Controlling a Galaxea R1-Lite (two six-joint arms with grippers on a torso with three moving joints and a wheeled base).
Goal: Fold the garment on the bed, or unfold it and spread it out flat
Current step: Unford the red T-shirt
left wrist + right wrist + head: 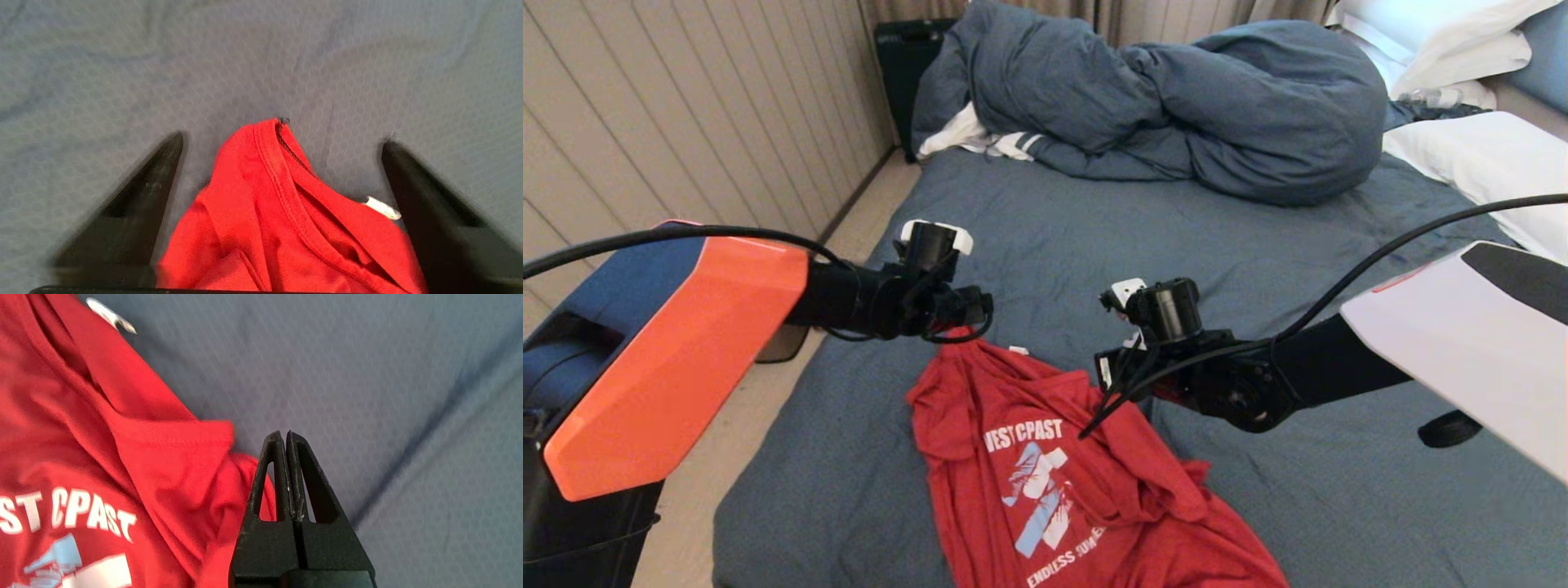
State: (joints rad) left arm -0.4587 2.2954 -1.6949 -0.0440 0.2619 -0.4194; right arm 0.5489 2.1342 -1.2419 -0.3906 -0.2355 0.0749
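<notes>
Though rumpled — soft red garment (1054,482)

left arm (678,343) reaches in from the left side of the head view, orange-and-blue upper shell, black forearm, wrist angled forward and down. left gripper (282,141) has its two black fingers (139,196) spread wide apart, nothing clamped between them. right arm (1437,343) comes in from the right, white shell, black forearm, cables looped over the wrist. right gripper (286,435) pointing down, both fingers (267,473) pressed flat together tip to tip, nothing pinched between them. in the head view the two wrists sit near each other at about the same level, left one slightly farther forward.
</notes>
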